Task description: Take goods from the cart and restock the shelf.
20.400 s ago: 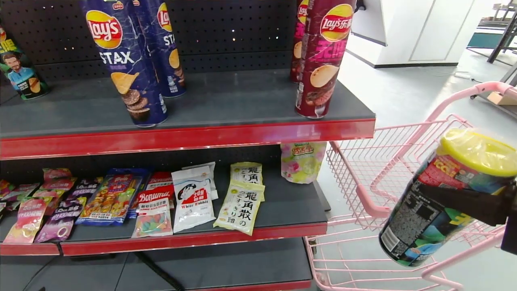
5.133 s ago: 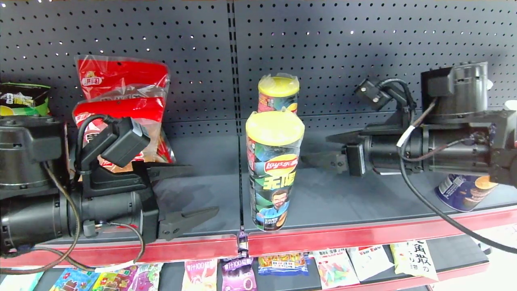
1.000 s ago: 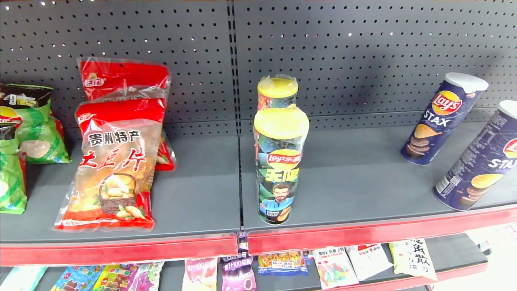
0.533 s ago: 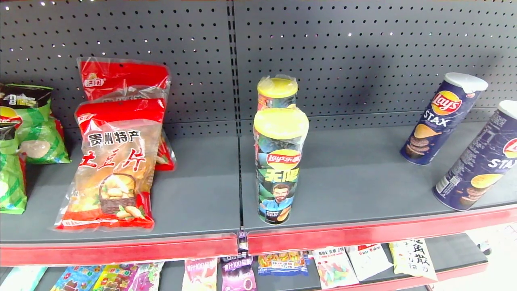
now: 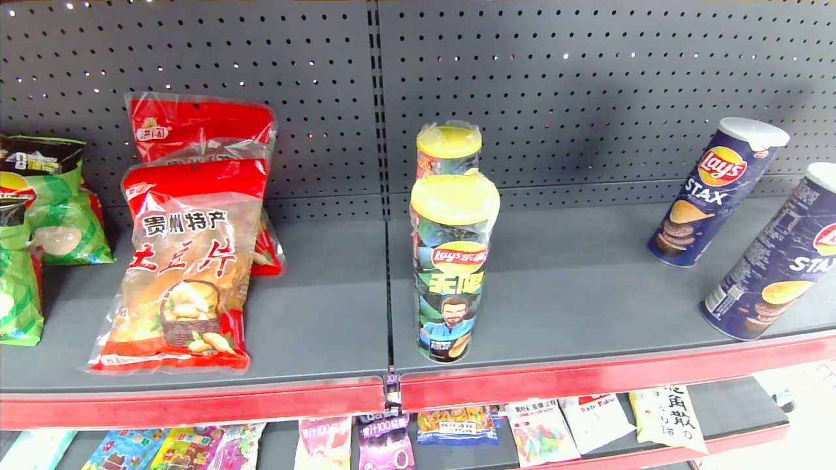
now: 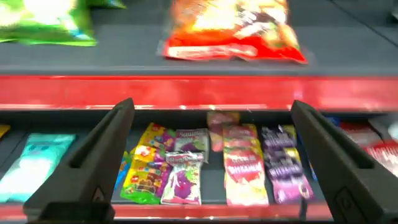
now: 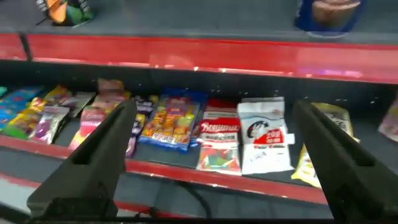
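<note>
The yellow-lidded canister (image 5: 452, 274) stands upright at the front of the grey shelf (image 5: 575, 287), close to its red lip and directly ahead of a second canister (image 5: 449, 149) of the same kind against the pegboard. Some twenty seconds earlier it was clamped in the right tool above the pink cart. Five seconds ago it was already on the shelf, with an arm on either side of it. Both arms have since drawn back and dropped lower, while the canister has not shifted over the last second.

The left tool (image 6: 211, 106) is spread wide and holds nothing, level with the shelf's red lip, and candy packets (image 6: 186, 174) on the lower shelf (image 7: 261, 186) show between its fingers. The right tool (image 7: 214, 104) is likewise wide and empty, facing the same lower row.

Red bags (image 5: 179, 274) lean to the robot's left of the canister and two blue canisters (image 5: 715, 192) stand well apart from it on the right, all as they were a second ago.
</note>
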Controlling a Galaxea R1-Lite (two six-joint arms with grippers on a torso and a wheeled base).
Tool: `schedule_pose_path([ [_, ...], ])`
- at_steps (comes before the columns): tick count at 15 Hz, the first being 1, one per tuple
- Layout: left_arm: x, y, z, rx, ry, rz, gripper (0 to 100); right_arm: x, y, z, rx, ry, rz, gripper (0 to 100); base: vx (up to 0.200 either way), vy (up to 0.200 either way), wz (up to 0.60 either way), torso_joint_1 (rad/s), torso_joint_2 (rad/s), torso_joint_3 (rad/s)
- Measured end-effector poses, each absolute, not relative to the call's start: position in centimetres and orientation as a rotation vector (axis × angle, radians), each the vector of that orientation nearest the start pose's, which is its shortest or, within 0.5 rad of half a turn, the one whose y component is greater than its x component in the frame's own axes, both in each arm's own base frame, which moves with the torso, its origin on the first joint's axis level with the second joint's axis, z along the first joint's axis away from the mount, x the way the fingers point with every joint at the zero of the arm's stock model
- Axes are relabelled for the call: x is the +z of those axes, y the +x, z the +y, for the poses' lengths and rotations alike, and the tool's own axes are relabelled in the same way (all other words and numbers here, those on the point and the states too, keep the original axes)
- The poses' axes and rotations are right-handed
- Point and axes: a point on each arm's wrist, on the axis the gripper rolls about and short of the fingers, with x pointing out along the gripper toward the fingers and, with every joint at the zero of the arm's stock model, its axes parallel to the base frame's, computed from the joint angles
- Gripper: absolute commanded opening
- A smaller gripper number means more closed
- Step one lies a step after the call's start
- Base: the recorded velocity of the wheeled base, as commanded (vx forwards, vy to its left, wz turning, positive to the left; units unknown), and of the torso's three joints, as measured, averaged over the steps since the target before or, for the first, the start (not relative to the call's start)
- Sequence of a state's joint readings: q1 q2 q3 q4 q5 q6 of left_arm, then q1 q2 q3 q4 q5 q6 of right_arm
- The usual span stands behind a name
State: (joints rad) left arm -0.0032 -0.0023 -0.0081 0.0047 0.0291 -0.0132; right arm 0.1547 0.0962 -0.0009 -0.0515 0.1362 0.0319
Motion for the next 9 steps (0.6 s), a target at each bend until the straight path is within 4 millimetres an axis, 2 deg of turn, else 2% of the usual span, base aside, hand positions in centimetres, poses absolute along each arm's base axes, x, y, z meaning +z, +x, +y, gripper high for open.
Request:
schedule_pose_path([
  [1,7.63,-2.34,0.04,0.011,-0.010,-0.002,100,8.27,-1.56,0.05,0.277,0.019,0.055,100,0.000,0.000,0.00,0.000,0.00,0.000],
  [5,7.56,-2.32,0.03,0.005,-0.002,0.001,100,7.76,-1.91,-0.04,0.043,-0.004,0.046,100,0.000,0.000,0.00,0.000,0.00,0.000],
  [9,7.56,-2.32,0.02,0.004,0.000,0.001,100,7.57,-2.22,-0.05,-0.018,-0.004,0.009,100,0.000,0.000,0.00,0.000,0.00,0.000],
])
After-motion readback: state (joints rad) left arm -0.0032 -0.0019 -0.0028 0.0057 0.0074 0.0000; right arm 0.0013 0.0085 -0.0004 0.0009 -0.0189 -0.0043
